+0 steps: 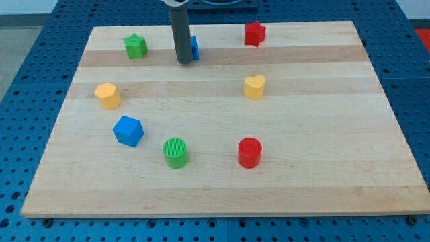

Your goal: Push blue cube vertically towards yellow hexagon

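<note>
Green ridged plastic cylinder (175,152) and red plastic cylinder (249,152) are sitting nearest on the wooden tabletop (322,128). Just beyond, the blue plastic cube (128,130) is lying below the yellow plastic hexagon (107,95), apart from it. Farthest back, my tip (183,61) is touching down beside a small blue block (195,48), well away from the cube. No claw is showing.

The rod (182,33) was a plain, straight cylinder of dark grey, smooth and matte, with no markings, screws or cables visible along it. Towards the tip it looked gradually narrower. At its upper end sat a paler, whitish collar. My tip (183,61) ended blunt and flat.
</note>
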### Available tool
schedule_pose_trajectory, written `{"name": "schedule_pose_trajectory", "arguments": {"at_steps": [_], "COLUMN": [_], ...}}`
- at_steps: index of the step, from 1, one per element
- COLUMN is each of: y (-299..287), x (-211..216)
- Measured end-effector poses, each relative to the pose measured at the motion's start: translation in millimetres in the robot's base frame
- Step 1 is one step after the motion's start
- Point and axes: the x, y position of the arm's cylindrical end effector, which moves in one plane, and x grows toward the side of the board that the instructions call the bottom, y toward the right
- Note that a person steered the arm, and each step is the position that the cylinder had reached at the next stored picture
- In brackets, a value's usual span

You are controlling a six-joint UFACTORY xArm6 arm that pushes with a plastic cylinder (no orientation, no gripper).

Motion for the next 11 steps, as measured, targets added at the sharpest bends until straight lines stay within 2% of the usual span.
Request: {"name": "schedule_pose_trajectory", "arguments": {"at_steps": [2,4,7,9,11], "y": [40,4,-37,-76,-96], "x": [5,97,168,187,175]}}
